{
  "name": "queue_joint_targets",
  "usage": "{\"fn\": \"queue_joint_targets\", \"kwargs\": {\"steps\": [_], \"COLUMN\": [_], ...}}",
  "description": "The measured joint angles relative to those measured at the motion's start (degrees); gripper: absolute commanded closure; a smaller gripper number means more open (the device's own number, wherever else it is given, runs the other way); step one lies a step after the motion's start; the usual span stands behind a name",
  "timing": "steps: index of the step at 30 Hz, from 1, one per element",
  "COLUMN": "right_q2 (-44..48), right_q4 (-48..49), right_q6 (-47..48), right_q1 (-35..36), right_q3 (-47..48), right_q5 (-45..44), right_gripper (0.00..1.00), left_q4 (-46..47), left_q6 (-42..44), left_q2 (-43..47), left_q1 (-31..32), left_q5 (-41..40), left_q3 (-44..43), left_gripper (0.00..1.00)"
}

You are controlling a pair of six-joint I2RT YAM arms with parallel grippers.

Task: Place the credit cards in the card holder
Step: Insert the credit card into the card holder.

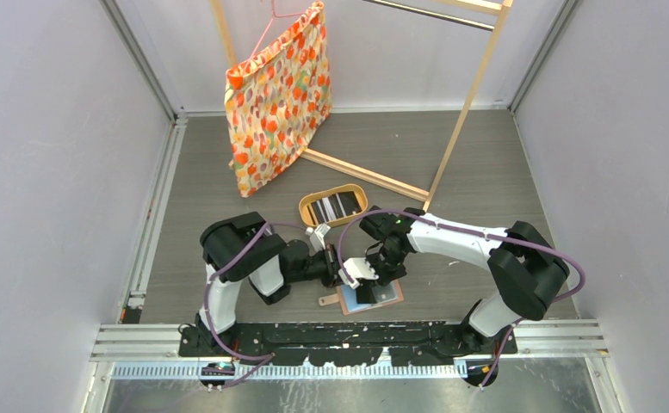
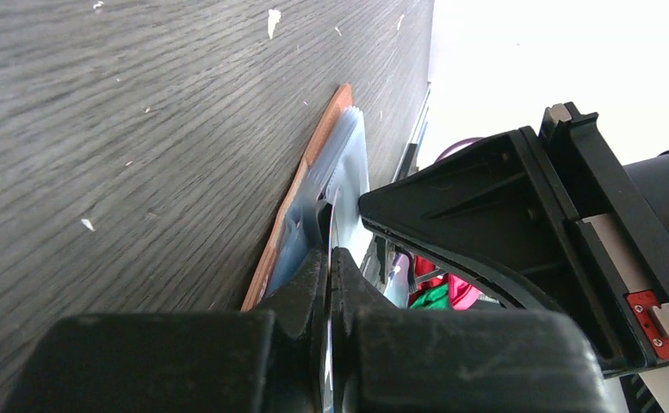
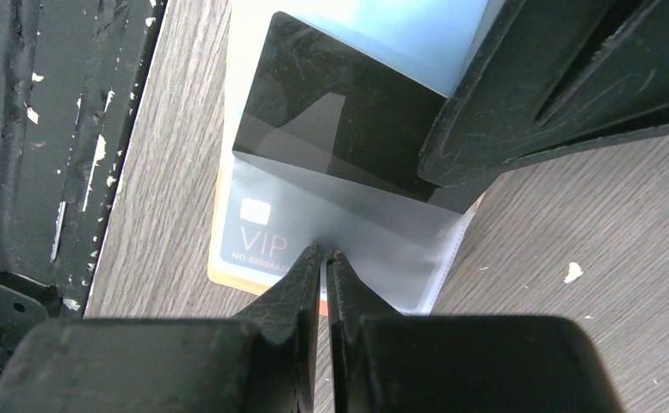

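**Card holder spread open, both pincers closed at its pockets**

Card holder point(image 1: 389, 295) lies unfolded on the grey wood-grain table point(image 1: 451, 172). Its salmon-tan cover faces down and its snap tab point(image 1: 328, 300) sticks out on the left. In the right wrist view a black card point(image 3: 339, 112) lies tilted across its pale-blue inside. The card's lower edge meets a frosted sleeve point(image 3: 399, 249). Under that sleeve sits a grey-blue VIP card point(image 3: 257, 237) with a small chip mark. It carries the word "VIP" in pale capitals, and below that a line starting "NO" whose digits are too faint to read.

The right gripper point(image 3: 324, 252) is drawn in to a thin slit, with its tips on the frosted sleeve just below the black card's edge. Whether it nips the plastic cannot be told. The left gripper point(image 2: 329, 251) comes at the card holder from the left. It is closed on the edge of the black card, and a pale sliver shows between its fingers.

Just beyond the card holder stands an oval wooden tray point(image 1: 306, 206) that holds more credit cards point(image 1: 335, 206), dark and light, side by side. Farther beyond it is a light wooden rack point(image 1: 468, 95). An orange floral bag point(image 1: 277, 103) hangs from the rack on a pink hanger point(image 1: 270, 26).
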State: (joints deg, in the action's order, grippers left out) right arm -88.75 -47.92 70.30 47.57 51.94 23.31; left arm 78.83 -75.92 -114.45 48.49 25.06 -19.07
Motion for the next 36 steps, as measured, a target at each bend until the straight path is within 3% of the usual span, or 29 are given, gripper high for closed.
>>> {"fn": "queue_joint_targets", "kwargs": {"steps": [16, 24, 36], "right_q2": [0.0, 0.0, 1.9], "right_q4": [0.1, 0.3, 0.1], "right_q6": [-1.7, -4.0, -8.6], "right_q1": [0.7, 1.1, 1.0], "right_q3": [0.1, 0.2, 1.8], "right_q5": [-1.0, -1.2, 0.3], "right_gripper": [0.86, 0.75, 0.72], "left_q4": [-0.3, -0.3, -4.0], "left_q6": [-2.0, -3.2, -3.1], "left_q2": [1.0, 2.0, 5.2], "left_q1": [3.6, 7.2, 8.5], "left_q5": [-9.2, -16.8, -22.1], "left_q3": [0.8, 1.4, 1.9], "left_gripper": [0.99, 1.0, 0.74]}}
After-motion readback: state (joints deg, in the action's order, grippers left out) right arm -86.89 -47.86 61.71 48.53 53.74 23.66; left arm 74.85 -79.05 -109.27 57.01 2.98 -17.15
